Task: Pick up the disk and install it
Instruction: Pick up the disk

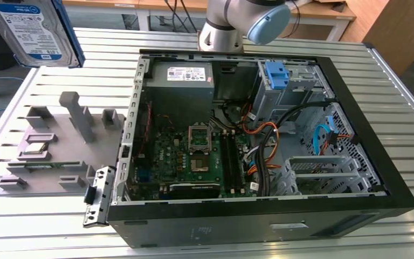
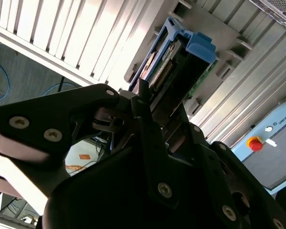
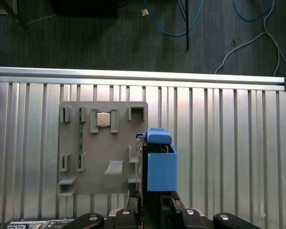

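Note:
The disk (image 1: pixel 34 32) hangs high above the table at the exterior view's top left, label side facing the camera, blue rail along its edge. In the first wrist view the disk (image 3: pixel 159 167) stands on edge, its blue bracket toward the camera, over the grey parts tray (image 3: pixel 105 148). My gripper (image 3: pixel 155 202) is shut on the disk from above. In the second wrist view the black fingers (image 2: pixel 148 114) clamp the disk (image 2: pixel 174 52) by its near end, connector side showing.
The open computer case (image 1: pixel 264 213) lies on the slatted metal table (image 1: pixel 401 108), with the power-supply box (image 1: pixel 181 75) and a blue bracket (image 1: pixel 275 75) in the drive cage. The grey tray (image 1: pixel 63 140) holds a processor (image 1: pixel 36 144). The arm's base (image 1: pixel 225 27) stands behind the case.

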